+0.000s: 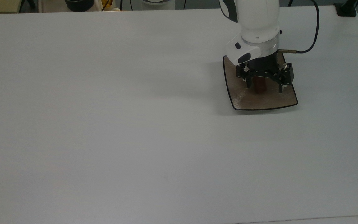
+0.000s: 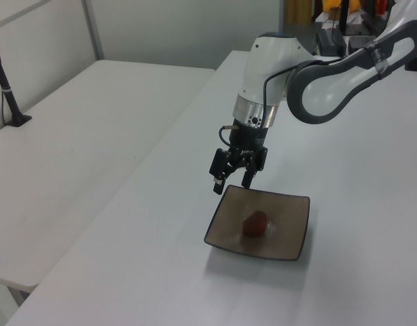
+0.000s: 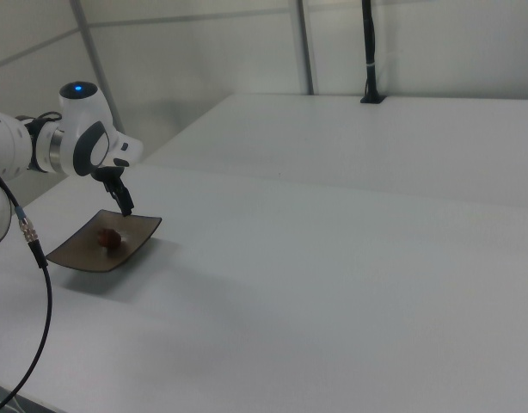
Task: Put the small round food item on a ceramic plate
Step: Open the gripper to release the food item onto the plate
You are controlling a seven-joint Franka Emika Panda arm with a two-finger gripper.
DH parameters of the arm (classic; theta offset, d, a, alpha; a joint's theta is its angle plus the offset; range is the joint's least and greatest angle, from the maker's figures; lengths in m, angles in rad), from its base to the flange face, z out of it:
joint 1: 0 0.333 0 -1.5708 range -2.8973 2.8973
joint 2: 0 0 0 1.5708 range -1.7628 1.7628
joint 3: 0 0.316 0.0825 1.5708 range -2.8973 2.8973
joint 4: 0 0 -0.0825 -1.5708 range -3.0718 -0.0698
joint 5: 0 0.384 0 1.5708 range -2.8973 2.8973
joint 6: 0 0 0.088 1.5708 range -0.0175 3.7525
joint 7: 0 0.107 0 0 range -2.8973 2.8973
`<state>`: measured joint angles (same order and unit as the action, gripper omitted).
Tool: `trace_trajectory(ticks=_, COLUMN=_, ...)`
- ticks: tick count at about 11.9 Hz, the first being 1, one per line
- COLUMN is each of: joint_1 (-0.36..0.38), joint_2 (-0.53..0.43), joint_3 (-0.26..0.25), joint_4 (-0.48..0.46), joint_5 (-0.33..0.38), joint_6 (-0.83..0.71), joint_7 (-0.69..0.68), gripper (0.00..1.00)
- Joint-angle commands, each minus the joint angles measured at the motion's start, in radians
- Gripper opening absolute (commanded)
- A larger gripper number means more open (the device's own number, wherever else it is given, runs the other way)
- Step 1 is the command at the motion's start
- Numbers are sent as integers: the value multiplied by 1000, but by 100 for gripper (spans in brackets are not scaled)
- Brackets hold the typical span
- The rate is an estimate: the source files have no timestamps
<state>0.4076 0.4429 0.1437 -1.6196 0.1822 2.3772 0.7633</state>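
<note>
Food item (image 2: pixel 256 223) lies on plate (image 2: pixel 290 234) below spread end effector (image 2: pixel 232 180).

White table (image 1: pixel 120 124), black cable (image 1: pixel 314 28), black post (image 3: pixel 368 52) behind table

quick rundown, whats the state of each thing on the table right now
small round food item: released, lying on the plate near its middle, touching no finger.
ceramic plate: flat on the white table, holding the food item.
gripper: jaws open, empty, hovering above the plate's edge on the left view's left.
</note>
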Motion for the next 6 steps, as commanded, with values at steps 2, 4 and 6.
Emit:
trace_trajectory(ticks=2, joint_1=-16, joint_2=-119, joint_3=5, joint_4=-37, joint_5=29, joint_6=-284, joint_7=-343, gripper=100)
trace_trajectory(ticks=4, joint_1=-41, joint_2=-194, joint_3=4, joint_4=-83, joint_5=13, joint_6=-381, joint_7=-480, gripper=100)
trace_trajectory(ticks=6, joint_1=-82, joint_2=-300, joint_3=-3, joint_4=-169, joint_5=-13, joint_6=-406, joint_7=-545, gripper=100)
